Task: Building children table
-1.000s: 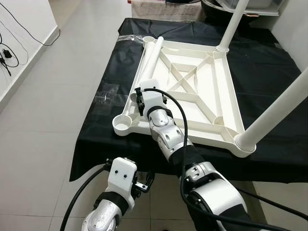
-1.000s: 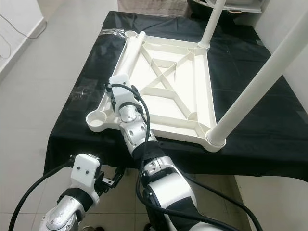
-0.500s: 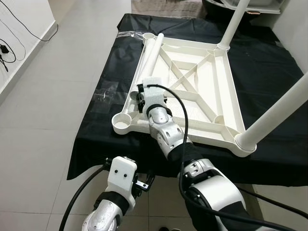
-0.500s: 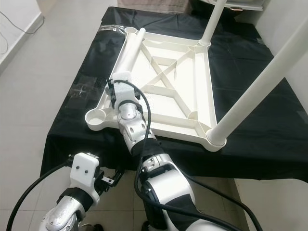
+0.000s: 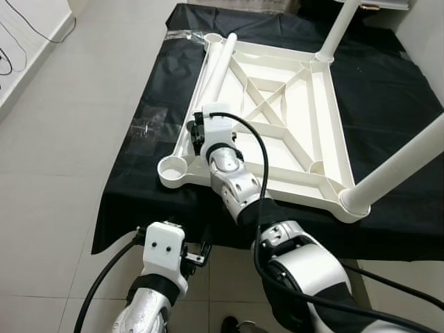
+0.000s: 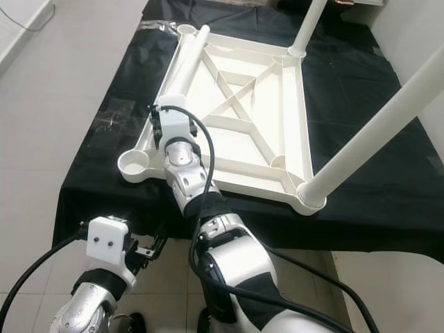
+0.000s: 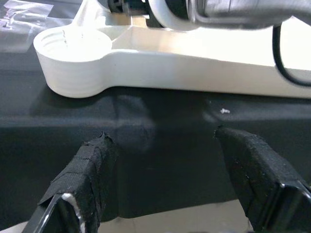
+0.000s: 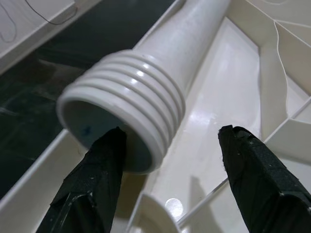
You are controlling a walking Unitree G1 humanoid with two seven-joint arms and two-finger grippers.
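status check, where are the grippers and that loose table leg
Right gripper open at threaded end of loose leg, lying in upturned tabletop. Left gripper open, low before black-covered table. Nothing blocking.

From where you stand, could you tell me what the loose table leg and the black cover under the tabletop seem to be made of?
The loose table leg looks like moulded white plastic: glossy, hollow, with threads formed at its end. The black cover looks like thin matte cloth, since it drapes over the edge, though a soft sheet is possible.
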